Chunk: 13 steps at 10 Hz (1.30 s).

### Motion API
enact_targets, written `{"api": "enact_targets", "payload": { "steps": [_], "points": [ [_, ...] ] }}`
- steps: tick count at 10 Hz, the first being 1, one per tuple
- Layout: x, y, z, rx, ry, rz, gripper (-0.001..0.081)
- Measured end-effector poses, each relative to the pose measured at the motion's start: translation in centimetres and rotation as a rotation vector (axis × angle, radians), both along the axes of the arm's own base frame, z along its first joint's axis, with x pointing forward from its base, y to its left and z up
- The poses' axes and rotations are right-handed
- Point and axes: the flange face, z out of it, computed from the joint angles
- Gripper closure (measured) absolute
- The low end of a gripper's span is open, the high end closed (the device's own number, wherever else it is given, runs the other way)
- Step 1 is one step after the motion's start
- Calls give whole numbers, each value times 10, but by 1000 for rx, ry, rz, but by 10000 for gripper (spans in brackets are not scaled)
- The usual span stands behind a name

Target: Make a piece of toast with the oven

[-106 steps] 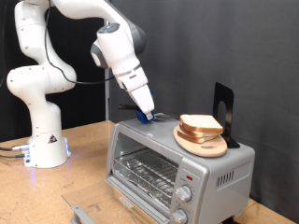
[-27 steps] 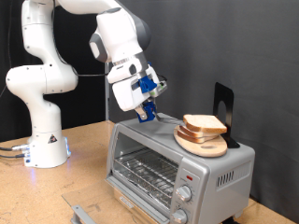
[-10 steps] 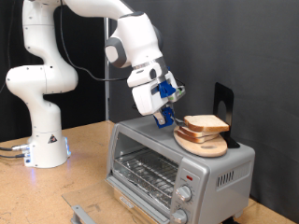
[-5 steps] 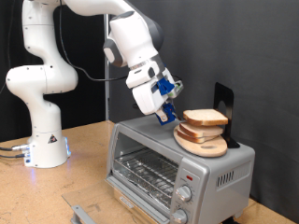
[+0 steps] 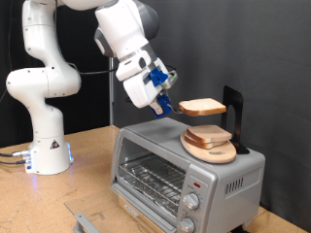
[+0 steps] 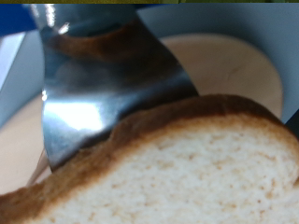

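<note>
The piece of toast (image 5: 203, 107) hangs in the air, lying roughly flat, above the stack of bread slices (image 5: 210, 138) and clear of it. Its end toward the exterior view's left is near the gripper (image 5: 165, 105), whose blue-padded fingers hold a metal spatula with the slice resting on its blade. In the wrist view the same slice (image 6: 177, 173) fills the lower part of the picture, pale crumb with a tan crust along its upper rim, and the shiny spatula blade (image 6: 103, 89) crosses just behind it.

The stack of slices rests on a round wooden board (image 5: 209, 152), which sits on the roof of the oven (image 5: 185, 173) toward the exterior view's right. A black upright stand (image 5: 232, 115) rises just behind the board. The oven's glass door (image 5: 97, 217) is dropped open at the exterior view's bottom, showing the wire rack (image 5: 151, 178) inside; two round knobs (image 5: 190, 204) sit on its front panel, with a small red spot above them. No writing can be read on the oven.

The white arm (image 5: 44, 68) stands on the wooden table (image 5: 92, 160) at the exterior view's left, with a blue light at its base.
</note>
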Motion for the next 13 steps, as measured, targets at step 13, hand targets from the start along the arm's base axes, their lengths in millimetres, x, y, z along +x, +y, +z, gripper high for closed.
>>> {"api": "enact_targets", "payload": {
  "steps": [13],
  "points": [
    [-16,-168,-5,21,-18,404,438]
  ]
}}
